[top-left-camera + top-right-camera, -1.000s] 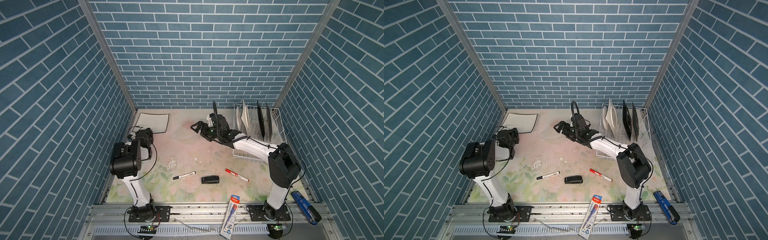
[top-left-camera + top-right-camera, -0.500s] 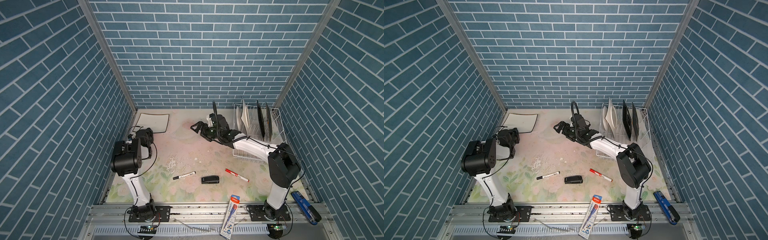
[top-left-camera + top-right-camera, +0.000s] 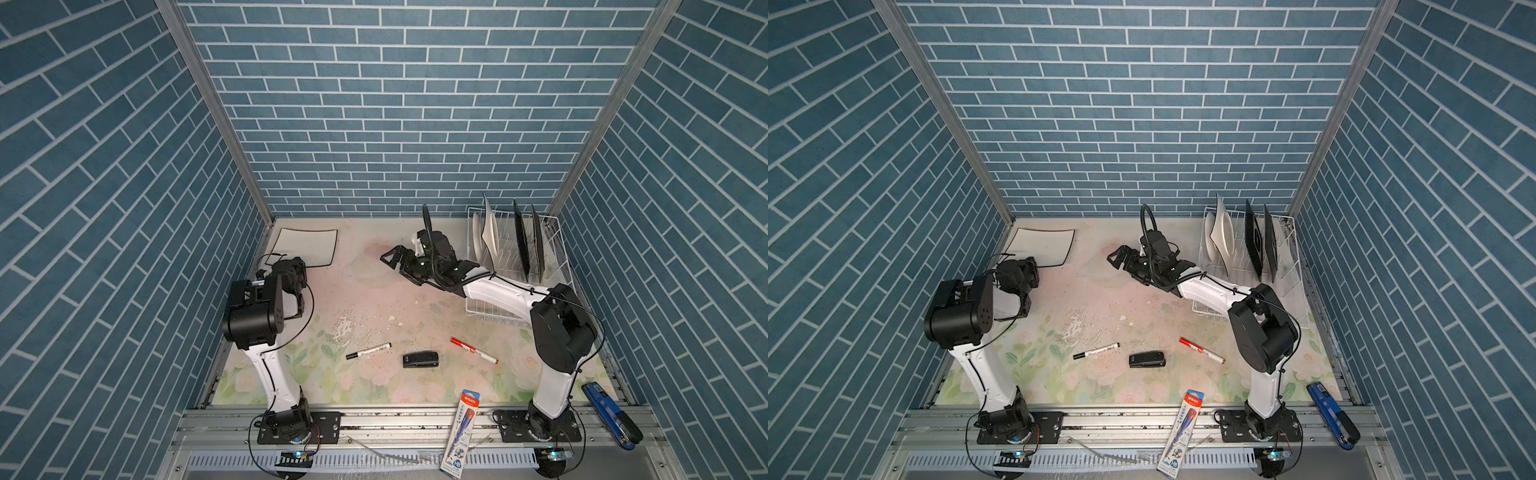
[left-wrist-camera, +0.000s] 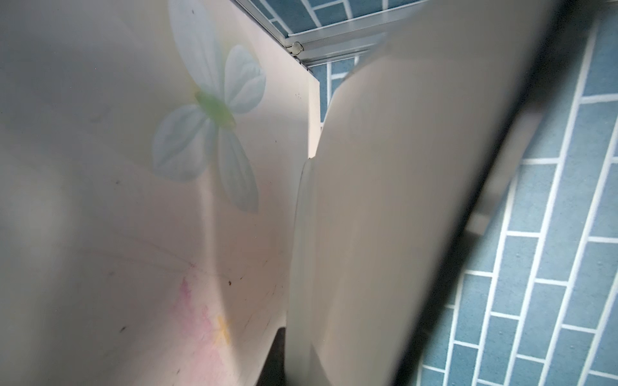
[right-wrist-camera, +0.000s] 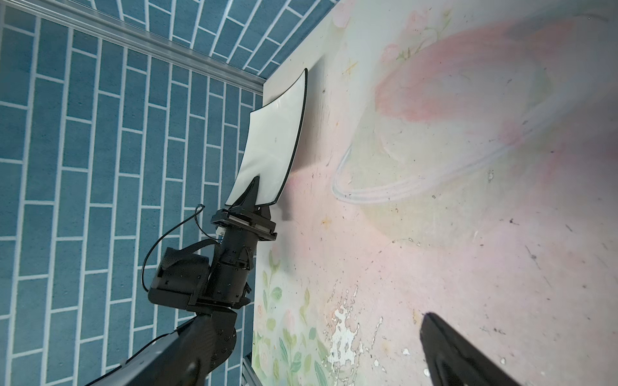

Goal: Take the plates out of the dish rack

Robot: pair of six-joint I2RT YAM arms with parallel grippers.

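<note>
Right wrist view — left gripper (image 5: 254, 194) pinches white plate (image 5: 272, 143) edge.

Left tool (image 5: 255, 197) apparently clamped shut, arm folded; right tool (image 3: 392, 259) spread wide, arm outstretched.

Dish rack (image 3: 515, 249): thin white wire, smooth coated look.
White plates (image 3: 490, 232): glossy, smooth, ceramic in appearance.
Black plates (image 3: 521, 239): matt dark finish.
Square white plate (image 5: 272, 147): glossy white face with a thin black rim.
Tabletop (image 3: 374, 299): smooth printed floral covering, with the print flaked and worn through near the centre.
Walls (image 3: 395, 104): matt blue brick-pattern surface, lightly textured.
Corner posts (image 3: 216, 112): brushed metal.
Arm links (image 3: 498, 289): smooth white plastic; joints matt black.
</note>
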